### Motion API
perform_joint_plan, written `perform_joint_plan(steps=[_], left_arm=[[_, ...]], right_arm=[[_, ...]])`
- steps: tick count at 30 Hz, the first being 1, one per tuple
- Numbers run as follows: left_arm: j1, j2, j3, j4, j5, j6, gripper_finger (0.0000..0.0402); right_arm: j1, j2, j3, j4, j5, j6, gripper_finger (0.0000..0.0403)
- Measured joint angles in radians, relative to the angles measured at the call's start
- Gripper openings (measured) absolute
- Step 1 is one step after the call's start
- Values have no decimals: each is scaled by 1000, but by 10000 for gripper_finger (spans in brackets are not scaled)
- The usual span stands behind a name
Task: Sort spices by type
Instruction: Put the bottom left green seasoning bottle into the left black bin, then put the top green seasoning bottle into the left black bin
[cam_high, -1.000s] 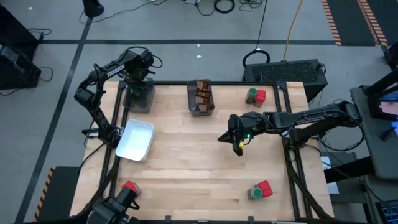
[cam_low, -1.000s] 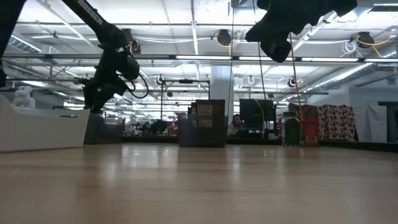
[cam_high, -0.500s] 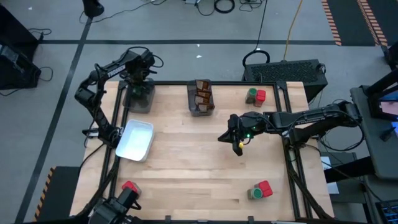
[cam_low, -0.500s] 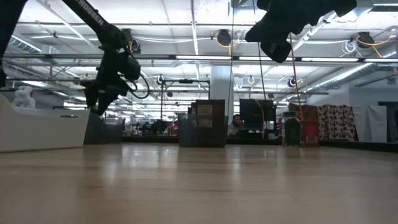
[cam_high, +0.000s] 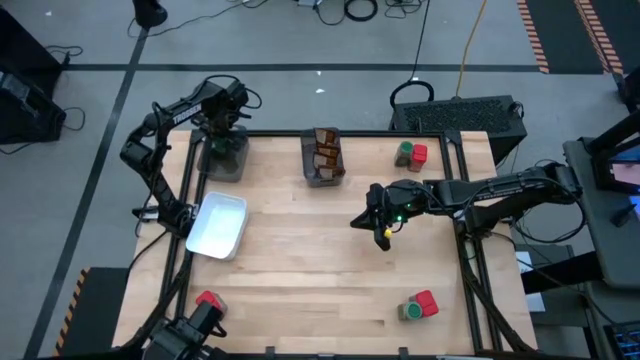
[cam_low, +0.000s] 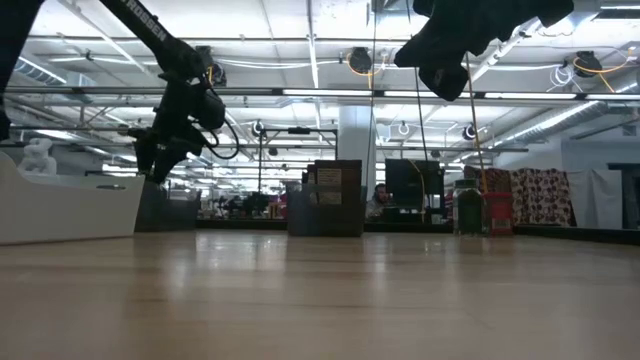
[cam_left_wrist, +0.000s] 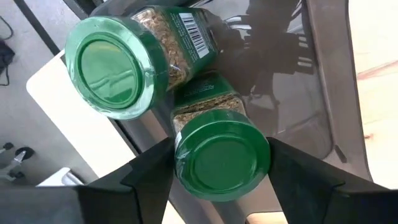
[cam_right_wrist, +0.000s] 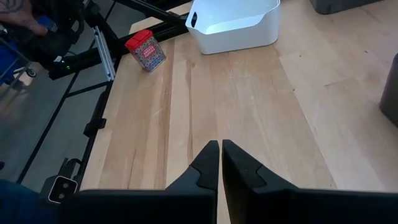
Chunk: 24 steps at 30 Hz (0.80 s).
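In the left wrist view two green-lidded jars lie in the dark grey bin (cam_left_wrist: 298, 93) at the table's far left: one (cam_left_wrist: 118, 68) tilted, the other (cam_left_wrist: 221, 158) leaning against it. My left gripper (cam_left_wrist: 221, 168) points down over this bin (cam_high: 222, 158), one finger on each side of the second jar's lid. My right gripper (cam_high: 383, 235) hangs shut and bare over the table's middle right. A second bin (cam_high: 323, 157) holds brown packets. My left gripper comes from above, pointing down, and its fingers (cam_left_wrist: 155, 171) stand close against two opposite sides of the jar's green lid (cam_left_wrist: 186, 168). Whether they touch the lid, I cannot tell. The jar rests in the bin, leaning on the other jar.
A white tray (cam_high: 220, 225) stands at the left. A green jar with a red container (cam_high: 410, 154) stands far right, another such pair (cam_high: 418, 306) near right, and a single red container (cam_high: 209, 300) near left. Bare wood lies in the middle.
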Motion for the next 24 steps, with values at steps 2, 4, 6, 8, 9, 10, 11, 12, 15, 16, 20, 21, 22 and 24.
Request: perform_joint_plan(steps=[2, 4, 6, 8, 9, 10, 11, 12, 15, 16, 20, 21, 22, 24], left_arm=[[0, 0, 0, 0, -2, 0, 242], [0, 0, 6, -7, -6, -1, 240], [0, 0, 20, -10, -23, -2, 239], [0, 0, 42, -22, -38, -6, 239], [0, 0, 58, -31, -49, -6, 239], [0, 0, 75, -38, -60, -7, 239], [0, -1, 89, -46, -64, -9, 239], [0, -1, 102, -59, -66, -9, 239], [0, -1, 134, -87, -73, -9, 239], [0, -1, 142, -92, -77, -5, 239], [-2, -1, 162, -119, -81, -1, 239], [-5, -1, 165, -129, -81, -1, 239], [-8, -1, 167, -143, -81, -1, 239], [-20, -3, 169, -172, -79, 1, 239]], right_arm=[[0, 0, 0, 0, 0, -1, 0], [0, 0, 0, 0, 0, -1, 0], [0, 0, 0, 0, 0, -4, 0], [0, 0, 0, 0, 0, -6, 0], [0, 0, 0, 0, 0, -6, 0], [0, 0, 0, 0, 0, -6, 0], [0, 0, 0, 0, 0, -8, 0], [0, 0, 0, 0, 0, -11, 0], [0, 0, 0, 1, 0, -21, 0], [0, 0, 0, 1, 0, -21, 0], [0, 0, 0, 2, 1, -23, 0], [0, 0, 0, 2, 1, -24, 0], [0, 0, 0, 2, 1, -25, 0], [0, 0, 0, 2, 3, -25, 0]])
